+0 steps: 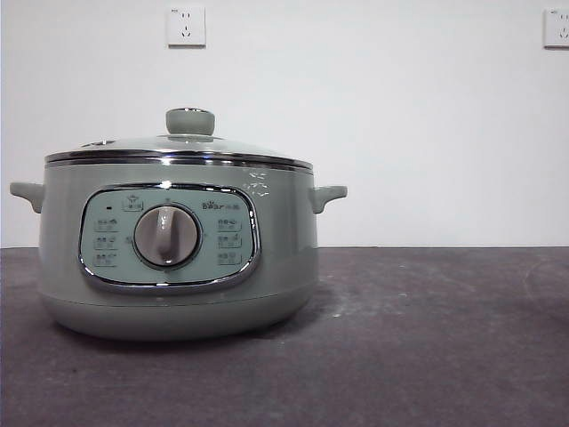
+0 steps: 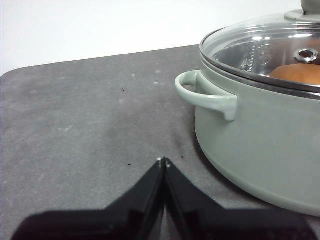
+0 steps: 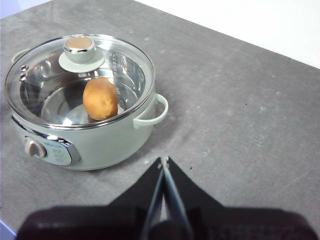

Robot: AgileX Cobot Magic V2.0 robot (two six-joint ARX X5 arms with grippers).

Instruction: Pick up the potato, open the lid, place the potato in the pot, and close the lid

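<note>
The pale green pot (image 1: 178,267) stands on the dark table at the left of the front view, its grey dial facing the camera. The glass lid (image 3: 75,75) sits closed on the pot's rim, its green knob (image 1: 189,121) on top. Through the glass the orange-brown potato (image 3: 100,98) lies inside the pot, also visible as an orange patch, the potato (image 2: 300,74), in the left wrist view. My left gripper (image 2: 163,161) is shut and empty, low over the table beside a pot handle (image 2: 205,95). My right gripper (image 3: 163,161) is shut and empty, raised above the table away from the pot.
The dark grey table (image 1: 427,338) stretches to the right of the pot. A white wall with two sockets (image 1: 186,26) stands behind. Neither arm shows in the front view.
</note>
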